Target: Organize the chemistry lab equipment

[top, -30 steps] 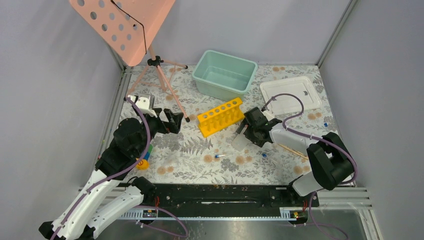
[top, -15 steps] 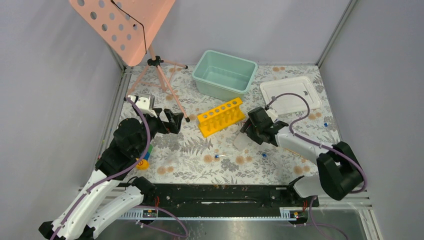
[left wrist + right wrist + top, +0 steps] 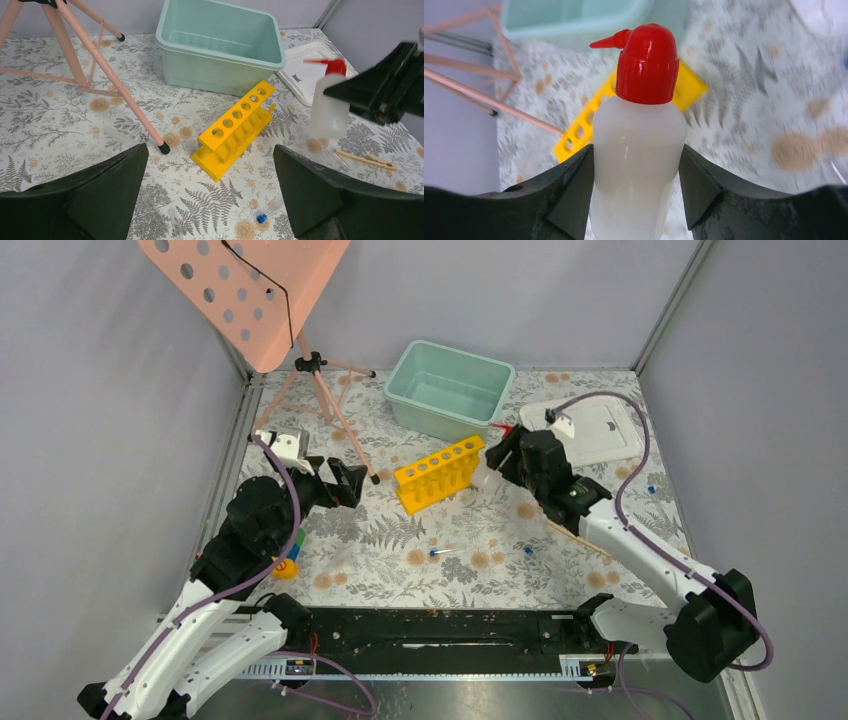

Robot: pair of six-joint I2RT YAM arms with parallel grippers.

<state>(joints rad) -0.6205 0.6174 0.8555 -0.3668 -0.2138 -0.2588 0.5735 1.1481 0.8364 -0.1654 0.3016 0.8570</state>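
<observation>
The right end effector (image 3: 636, 190) pinched the white bottle (image 3: 638, 130) by its body, red cap up, just beside one end of the yellow rack (image 3: 237, 127) and near the green tub (image 3: 220, 47). The left end effector (image 3: 210, 192) stood spread wide and empty above the tabletop (image 3: 50, 125). A blue-capped tube (image 3: 440, 552) lay apart from the rack.

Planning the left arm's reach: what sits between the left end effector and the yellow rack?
The pink tripod's leg tip stands between the left end effector and the yellow rack, seen in the top view.
</observation>
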